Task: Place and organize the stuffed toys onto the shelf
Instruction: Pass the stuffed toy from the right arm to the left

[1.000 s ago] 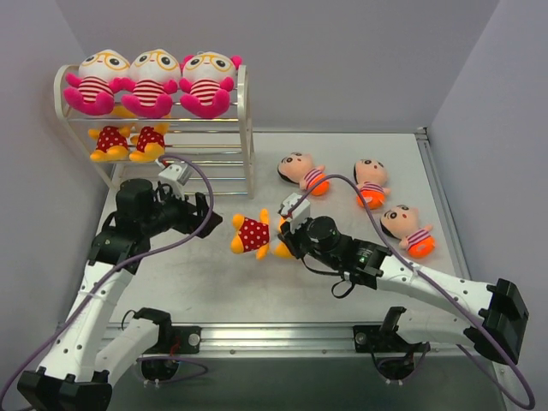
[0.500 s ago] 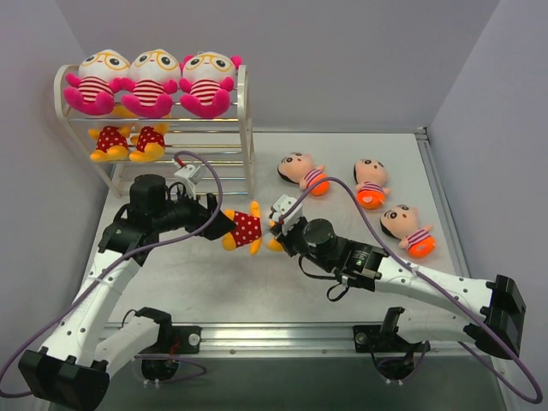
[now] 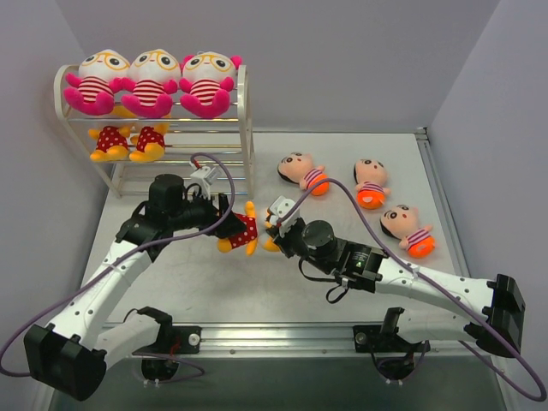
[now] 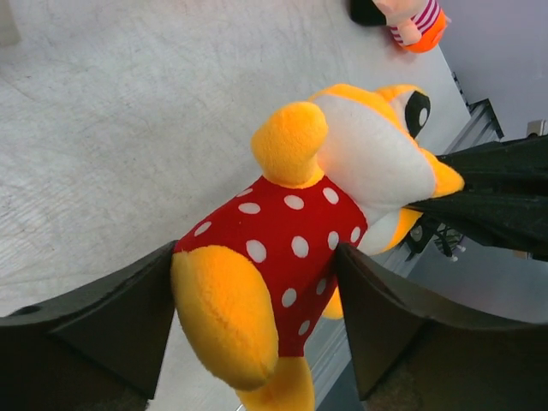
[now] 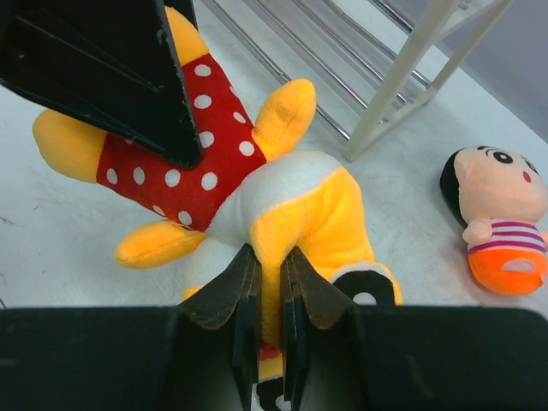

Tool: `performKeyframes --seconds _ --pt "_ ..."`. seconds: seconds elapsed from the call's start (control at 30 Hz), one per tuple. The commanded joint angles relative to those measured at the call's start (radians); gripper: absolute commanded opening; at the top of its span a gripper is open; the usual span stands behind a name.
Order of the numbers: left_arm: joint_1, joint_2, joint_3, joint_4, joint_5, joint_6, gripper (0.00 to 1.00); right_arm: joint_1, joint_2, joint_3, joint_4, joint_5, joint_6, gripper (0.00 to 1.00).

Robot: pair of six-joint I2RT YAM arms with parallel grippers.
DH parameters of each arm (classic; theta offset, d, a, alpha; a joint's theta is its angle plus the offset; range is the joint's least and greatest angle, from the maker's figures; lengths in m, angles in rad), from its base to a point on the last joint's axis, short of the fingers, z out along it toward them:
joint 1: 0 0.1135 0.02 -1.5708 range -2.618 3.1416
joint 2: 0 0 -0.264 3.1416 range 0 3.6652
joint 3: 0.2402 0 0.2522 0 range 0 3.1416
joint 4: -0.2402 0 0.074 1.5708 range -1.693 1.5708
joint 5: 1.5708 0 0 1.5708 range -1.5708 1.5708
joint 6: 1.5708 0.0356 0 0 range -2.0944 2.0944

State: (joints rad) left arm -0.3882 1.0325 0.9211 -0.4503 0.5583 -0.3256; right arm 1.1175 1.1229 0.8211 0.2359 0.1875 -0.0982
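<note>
While the left jaws close in on it, the dotted-dress doll is still held by the right jaws alone. It hangs just out from the foot of the shelf, at the front corner post. The left wrist view shows the left jaws on both sides of the red dress, closing on the body. The right wrist view shows the right jaws clenched tight on a fold of the yellow head. Its feet are clear of the table.

A second ago the right jaws carried this doll alone, farther out from the shelf, with the left jaws well apart from it. Half a second ago the left jaws had just reached its legs. Since then the doll has drifted nearer the shelf and the left arm has stretched forward over it.

We read this as a handover in progress: the shelf lies on the left arm's side, so the doll is changing hands for the last stretch. It likely cannot go up until the right jaws let go. If both pull at once, the soft head could stretch or slip.

On the shelf's top tier sit three pink dolls, and on the tier below, two more dotted-dress dolls with room beside them. Three peach-faced dolls lie on the table well away from the shelf, not yet dealt with.
</note>
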Motion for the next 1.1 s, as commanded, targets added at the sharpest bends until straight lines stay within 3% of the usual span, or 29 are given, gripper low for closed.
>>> performKeyframes --seconds 0.0,0.07,0.1,0.27,0.37,0.4,0.43,0.53,0.9,1.07 --pt "-0.011 0.000 -0.014 0.097 -0.005 -0.033 0.75 0.011 -0.011 0.039 0.072 0.024 -0.006 0.00" --pt "-0.012 -0.003 -0.024 0.108 -0.005 -0.043 0.66 0.011 -0.011 0.033 0.077 0.029 -0.005 0.00" --pt "-0.012 -0.005 -0.027 0.113 -0.005 -0.046 0.54 0.011 -0.009 0.032 0.080 0.032 -0.005 0.00" --pt "-0.012 -0.032 -0.062 0.147 -0.005 -0.073 0.25 0.011 -0.012 0.024 0.079 0.055 0.000 0.02" --pt "-0.012 -0.052 -0.086 0.174 -0.012 -0.093 0.15 0.011 -0.009 0.021 0.079 0.087 0.012 0.15" --pt "-0.012 -0.057 -0.093 0.185 -0.020 -0.099 0.11 0.011 -0.009 0.021 0.071 0.095 0.018 0.22" --pt "-0.012 -0.067 -0.100 0.194 -0.032 -0.110 0.08 0.011 -0.011 0.023 0.066 0.099 0.028 0.35" --pt "-0.012 -0.087 -0.129 0.226 -0.047 -0.139 0.03 0.011 -0.028 0.015 0.066 0.116 0.043 0.54" --pt "0.003 -0.225 -0.260 0.361 -0.214 -0.279 0.02 0.010 -0.109 0.003 0.026 0.224 0.098 0.84" --pt "0.025 -0.316 -0.339 0.436 -0.310 -0.403 0.02 0.002 -0.135 -0.022 0.033 0.270 0.133 0.88"
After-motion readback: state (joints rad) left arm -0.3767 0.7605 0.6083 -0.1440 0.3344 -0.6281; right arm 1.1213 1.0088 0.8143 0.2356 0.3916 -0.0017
